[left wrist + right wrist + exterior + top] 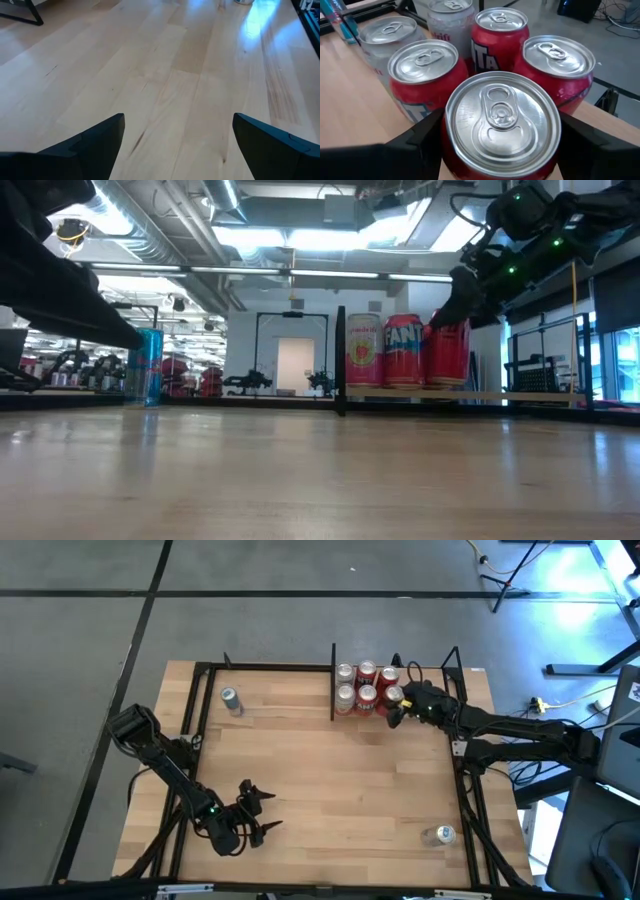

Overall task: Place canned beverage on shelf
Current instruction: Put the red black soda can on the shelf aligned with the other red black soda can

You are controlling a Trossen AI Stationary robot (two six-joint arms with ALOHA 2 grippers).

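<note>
Red can point(502, 125) sits between the right hand's point(502, 150) two dark fingers point(417, 140), which flank its sides in a grasp; the can stands upright at the near right corner of the cluster on the shelf point(440, 675), at the far right of the tabletop point(330, 780). Five more cans crowd just beyond it: red ones point(422, 75) and silver ones point(387, 32), all upright, touching or nearly so. A thin black divider plate point(332, 682) bounds the shelf's left side. Farther left stands a blue can point(231, 700), alone; another can point(442, 834) stands near the right front edge. The left hand point(258, 812) hovers released, fingers spread wide, over bare wood at the near left
</note>
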